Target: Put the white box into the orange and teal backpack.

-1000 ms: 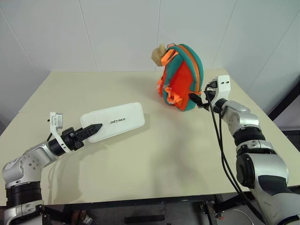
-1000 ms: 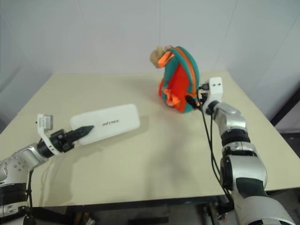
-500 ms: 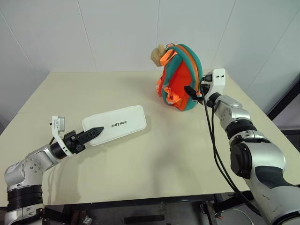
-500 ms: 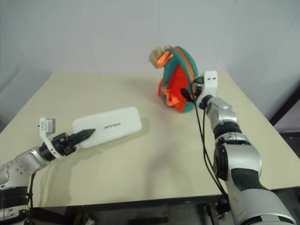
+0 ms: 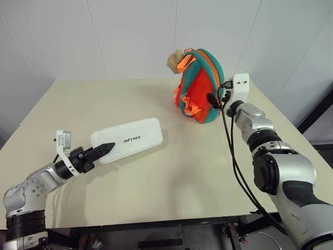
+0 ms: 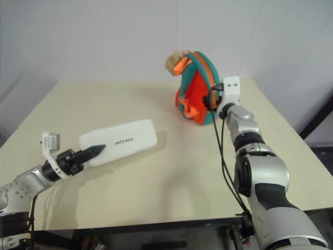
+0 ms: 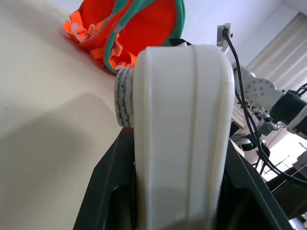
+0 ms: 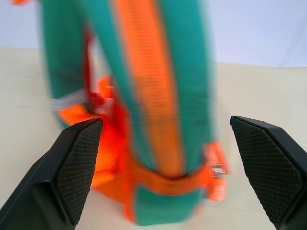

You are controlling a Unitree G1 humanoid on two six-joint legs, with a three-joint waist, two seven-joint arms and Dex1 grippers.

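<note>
We see the white box [image 5: 126, 139] held just above the cream bench [image 5: 171, 172], toward its left half, with dark lettering on top. Our left gripper [image 5: 102, 150] grasps the box's near short end, its jaws clenched on the white box; in the left wrist view the box's edge [image 7: 180, 139] stands between the two black fingers [image 7: 108, 191]. The orange and teal backpack [image 5: 200, 86] stands upright near the far right of the bench, well apart from the box, with a tan plush ball [image 5: 175, 61] at its top on the left side. Our right gripper [image 8: 168, 158] sits just beside the backpack's right side, jaws released and spread wide, with the backpack's teal and orange straps [image 8: 153, 86] seen between the fingertips [image 8: 79, 163].
</note>
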